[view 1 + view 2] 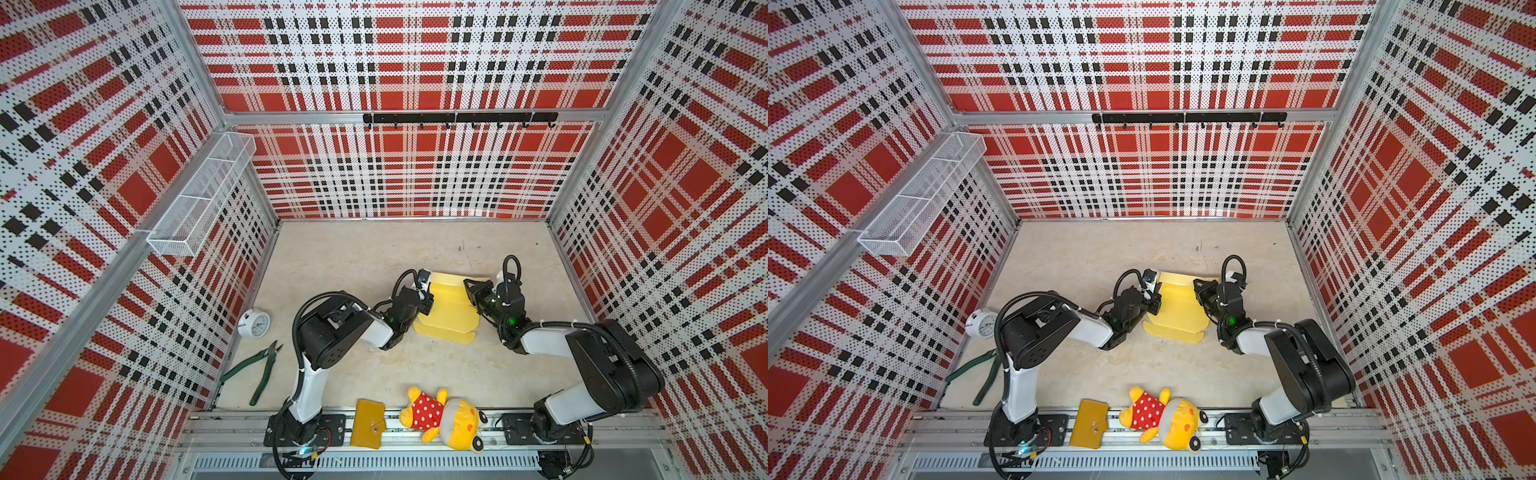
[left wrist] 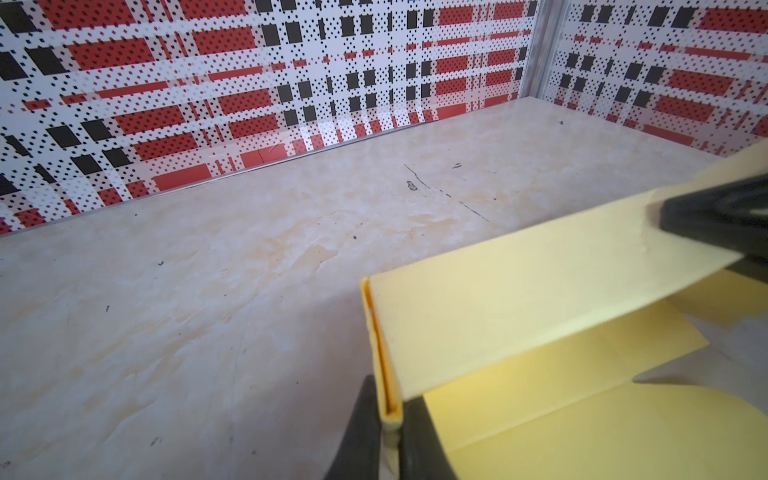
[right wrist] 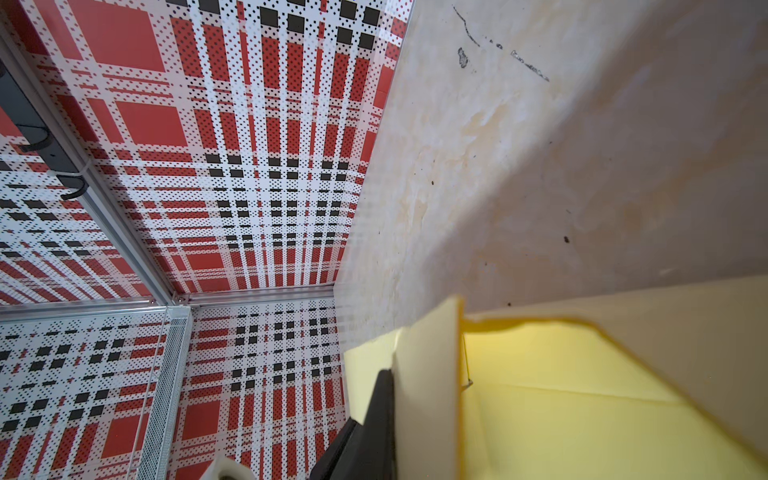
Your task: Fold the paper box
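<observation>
Arms low, reaching inward — left claw [image 2: 392,432] pinches paper box [image 1: 451,318] wall, right claw [image 1: 468,287] clamps opposite wall.

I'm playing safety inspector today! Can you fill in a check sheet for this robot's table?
Surface: beige table, a few dark scuffs.
Job's things: paper box, part folded, flaps raised, mid-table.
Clutter: alarm clock and green pliers at the left; wallet and plush toy at the front edge.
Grippers: left tool shut on the box's doubled edge; right tool shut on a raised flap.
Cables: black hoses loop over both arms; no snag seen.
Surroundings: plaid walls, mesh basket on the left wall, hook rail on the back wall.
</observation>
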`<state>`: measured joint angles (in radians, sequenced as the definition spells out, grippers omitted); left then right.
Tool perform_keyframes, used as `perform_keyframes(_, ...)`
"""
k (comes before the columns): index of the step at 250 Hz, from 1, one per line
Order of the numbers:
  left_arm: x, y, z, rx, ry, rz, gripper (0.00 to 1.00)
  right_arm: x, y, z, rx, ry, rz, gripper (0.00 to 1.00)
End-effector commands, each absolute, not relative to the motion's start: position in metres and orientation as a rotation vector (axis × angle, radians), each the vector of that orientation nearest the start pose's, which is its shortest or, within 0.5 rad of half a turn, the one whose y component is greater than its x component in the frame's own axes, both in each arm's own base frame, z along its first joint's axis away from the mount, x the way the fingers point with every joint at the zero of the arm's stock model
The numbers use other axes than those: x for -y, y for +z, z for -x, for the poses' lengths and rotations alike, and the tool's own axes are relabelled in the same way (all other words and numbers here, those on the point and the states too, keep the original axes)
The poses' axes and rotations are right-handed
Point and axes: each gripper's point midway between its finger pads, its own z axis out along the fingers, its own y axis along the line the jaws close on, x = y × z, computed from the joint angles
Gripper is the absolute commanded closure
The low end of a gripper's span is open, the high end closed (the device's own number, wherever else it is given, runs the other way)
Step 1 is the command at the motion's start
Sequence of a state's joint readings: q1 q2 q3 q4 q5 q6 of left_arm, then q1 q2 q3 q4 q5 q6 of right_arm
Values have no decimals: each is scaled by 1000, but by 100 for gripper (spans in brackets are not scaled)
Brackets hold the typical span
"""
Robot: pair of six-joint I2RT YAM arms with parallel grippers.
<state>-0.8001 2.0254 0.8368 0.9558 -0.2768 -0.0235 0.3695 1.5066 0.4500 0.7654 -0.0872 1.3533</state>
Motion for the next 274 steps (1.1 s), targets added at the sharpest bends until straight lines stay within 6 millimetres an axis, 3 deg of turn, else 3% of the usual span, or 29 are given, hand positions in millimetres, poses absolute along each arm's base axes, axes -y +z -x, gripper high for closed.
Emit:
perform_keyframes(1,347,106,-394,-1689,-370,-485,90,-170,120,-361,-1916,1230,-859,88)
perform_keyframes(37,346,115,-393,-1684,-389,-489,91,-174,136,-352,-1912,1260,-819,71)
perform_keyframes(82,346,118,-395,-1700,-391,-525,92,-181,144,-325,-1971,1196,-771,59)
perform_keyframes(136,330,124,-405,-1755,-403,-544,92,-198,161,-293,-2042,1172,-685,52)
perform_keyframes(177,318,137,-406,-1781,-451,-632,93,-217,198,-278,-2104,1145,-499,47)
perform_keyframes(208,311,143,-405,-1828,-573,-724,92,-211,237,-282,-2101,1015,-332,34)
perform_keyframes(232,307,144,-398,-1844,-668,-817,90,-207,263,-296,-2098,933,-193,27)
perform_keyframes(274,300,145,-383,-1749,-569,-1013,90,-214,263,-337,-2120,1017,-70,27)
